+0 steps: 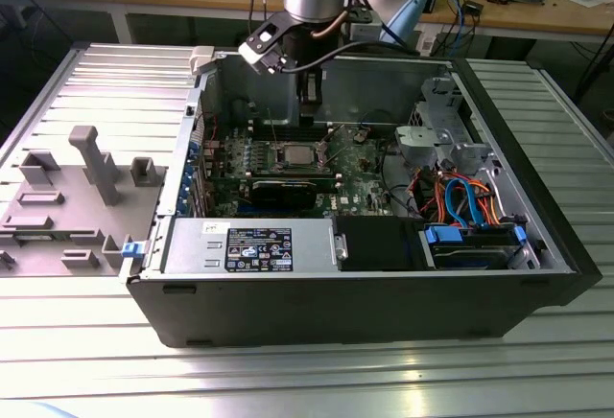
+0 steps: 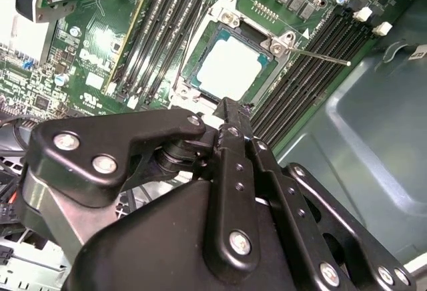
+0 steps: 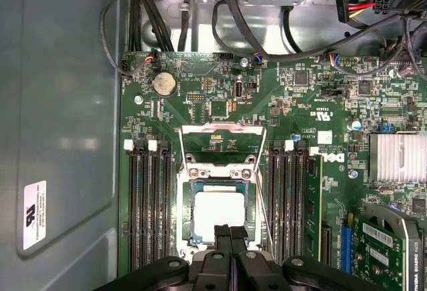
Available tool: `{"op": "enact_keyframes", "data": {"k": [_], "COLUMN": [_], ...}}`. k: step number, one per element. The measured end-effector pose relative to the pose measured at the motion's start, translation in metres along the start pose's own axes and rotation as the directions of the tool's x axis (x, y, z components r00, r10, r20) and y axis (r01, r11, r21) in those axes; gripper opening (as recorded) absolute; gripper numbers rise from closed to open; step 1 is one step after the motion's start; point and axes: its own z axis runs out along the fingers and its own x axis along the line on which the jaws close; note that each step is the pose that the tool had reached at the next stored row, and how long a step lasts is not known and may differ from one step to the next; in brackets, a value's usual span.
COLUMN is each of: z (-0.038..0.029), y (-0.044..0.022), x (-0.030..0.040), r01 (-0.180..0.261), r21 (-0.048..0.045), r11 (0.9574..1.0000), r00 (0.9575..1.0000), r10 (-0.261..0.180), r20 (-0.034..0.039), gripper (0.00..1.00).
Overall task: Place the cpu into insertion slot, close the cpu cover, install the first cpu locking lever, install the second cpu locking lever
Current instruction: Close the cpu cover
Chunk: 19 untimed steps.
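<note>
The gripper [image 3: 230, 232] is seen pressed together, its two black fingertips [image 3: 222, 236] meeting with nothing pinched between them. In both wrist views it hangs just above the near edge of the socket [image 3: 187, 197], close over it, though contact cannot be made out. In the exterior view the gripper [image 1: 309, 116] is lowered into the open computer case [image 1: 336, 303], beside the back wall.

Just beyond the fingertips, the chip [image 3: 219, 212] is found already lying flat in the socket, its pale metal top facing up and square with the rim. In the second wrist view the chip [image 2: 229, 69] lies framed by the socket's metal corners. The cover [image 3: 223, 129] is swung open on the far side of the socket, away from the chip, so the chip is left uncovered. A thin wire lever [image 2: 323, 56] is seen sticking out free from one corner, not hooked down.

Rows of memory slots [image 3: 147, 204] flank the socket on both sides of the green board [image 3: 200, 91].

The chip is judged light, stiff and fragile underneath, best gripped by its side edges only. The cover is judged thin, stiff and hinged, best pushed at its free edge. The lever is judged springy and slippery, best taken near its bent end.
</note>
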Motion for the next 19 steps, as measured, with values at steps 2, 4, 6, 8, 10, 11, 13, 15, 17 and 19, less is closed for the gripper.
{"op": "enact_keyframes", "data": {"k": [2,4,6,8,10,11,13,15,17,19], "z": [0.0000,-0.0001,0.0000,0.0001,0.0002,0.0002,0.0003,0.0003,0.0003,0.0004], "y": [0.0001,0.0032,0.0053,0.0073,0.0120,0.0144,0.0176,0.0189,0.0217,0.0230], "x": [0.0000,-0.0001,-0.0001,-0.0001,-0.0002,-0.0002,-0.0002,-0.0001,-0.0001,-0.0002], "r01": [0.000,0.000,0.000,0.000,0.000,0.000,0.001,0.004,0.007,0.008], "r21": [0.0000,0.0001,0.0000,0.0000,0.0000,0.0000,0.0000,0.0000,-0.0001,-0.0001], "r11": [1.0000,1.0000,1.0000,1.0000,1.0000,1.0000,1.0000,1.0000,1.0000,1.0000], "r00": [1.0000,1.0000,1.0000,1.0000,1.0000,1.0000,1.0000,1.0000,1.0000,1.0000], "r10": [0.000,0.000,0.000,0.000,0.000,0.000,-0.001,-0.004,-0.007,-0.008], "r20": [0.0001,0.0002,0.0001,0.0000,0.0001,0.0000,0.0001,0.0000,-0.0001,0.0000], "gripper": [0.11,0.11,0.11,0.11,0.11,0.11,0.11,0.11,0.11,0.11]}}
